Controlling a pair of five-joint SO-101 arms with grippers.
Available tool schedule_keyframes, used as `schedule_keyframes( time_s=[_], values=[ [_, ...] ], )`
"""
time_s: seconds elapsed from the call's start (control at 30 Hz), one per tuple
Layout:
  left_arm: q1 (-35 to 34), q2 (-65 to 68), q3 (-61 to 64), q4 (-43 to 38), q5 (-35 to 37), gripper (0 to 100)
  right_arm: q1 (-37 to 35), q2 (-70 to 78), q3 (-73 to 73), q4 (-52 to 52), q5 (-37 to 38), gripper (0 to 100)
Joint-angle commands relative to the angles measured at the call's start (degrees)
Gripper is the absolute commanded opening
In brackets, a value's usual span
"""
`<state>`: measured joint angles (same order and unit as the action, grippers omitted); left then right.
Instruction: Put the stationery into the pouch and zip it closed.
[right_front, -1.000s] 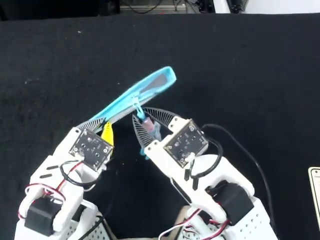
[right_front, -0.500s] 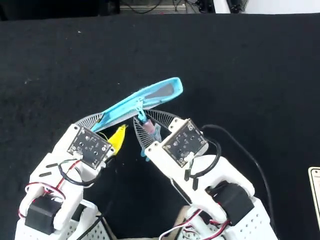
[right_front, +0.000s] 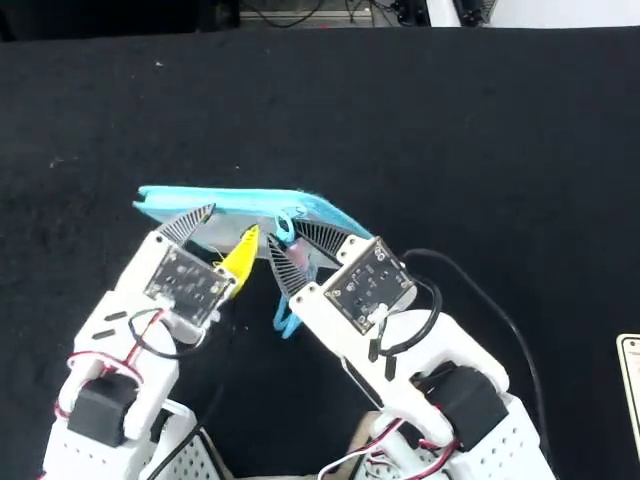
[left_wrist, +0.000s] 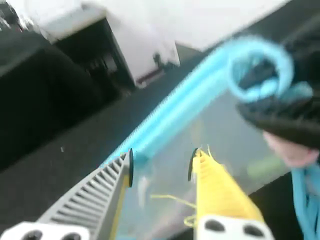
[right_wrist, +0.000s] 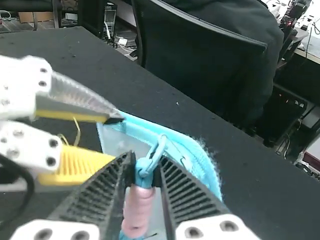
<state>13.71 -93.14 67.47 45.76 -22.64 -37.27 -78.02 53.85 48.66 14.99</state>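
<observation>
Firstly, left gripper (left_wrist: 161, 167): grey and yellow fingers spread apart, tips at the pouch's near edge, nothing clamped between them.
Pouch (right_front: 230, 203): blue-edged with a clear wall, stretched sideways just beyond both grippers; whether it rests flat cannot be told.
Zip pull (right_wrist: 155, 150): blue loop on the pouch's zip, above a pink piece (right_wrist: 136, 205).
Right gripper (right_wrist: 143, 167): black fingers closed on the zip pull and pink piece.
Table (right_front: 450, 130): black surface.

The light-blue pouch (right_front: 230, 203) has a pink pull (right_wrist: 137, 205).
</observation>
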Motion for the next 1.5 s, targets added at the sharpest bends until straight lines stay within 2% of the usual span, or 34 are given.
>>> schedule_keyframes(
  time_s=[0.0, 0.53, 0.9, 1.0, 1.1, 1.3, 1.47],
  values=[
    [0.04, -0.09, 0.40, -1.23, 0.00, 20, -0.70, -0.31, -1.98, 0.53, 0.62, 1.1],
    [0.04, -0.79, 2.24, 6.07, 0.00, 20, -0.53, -0.40, -2.15, 2.81, 0.62, 1.1],
    [0.04, -0.88, -6.55, 27.16, -0.26, 20, -0.44, -0.40, -2.07, 2.46, 0.62, 1.1],
    [-0.75, -0.88, -11.91, 28.84, -0.09, 20, -0.53, -0.40, -2.07, 2.81, 0.62, 1.1],
    [-3.30, -0.79, -15.87, 24.09, 0.00, 20, -0.70, -0.40, -2.07, 2.90, 0.62, 1.1],
    [-6.11, -0.79, -12.26, 6.51, -0.09, 20, -0.70, -0.40, -2.07, 2.90, 0.62, 1.1],
    [-6.37, -0.09, -8.84, 0.79, -0.26, 20, -0.62, -0.40, -2.07, 2.90, 0.62, 1.1]
  ],
)
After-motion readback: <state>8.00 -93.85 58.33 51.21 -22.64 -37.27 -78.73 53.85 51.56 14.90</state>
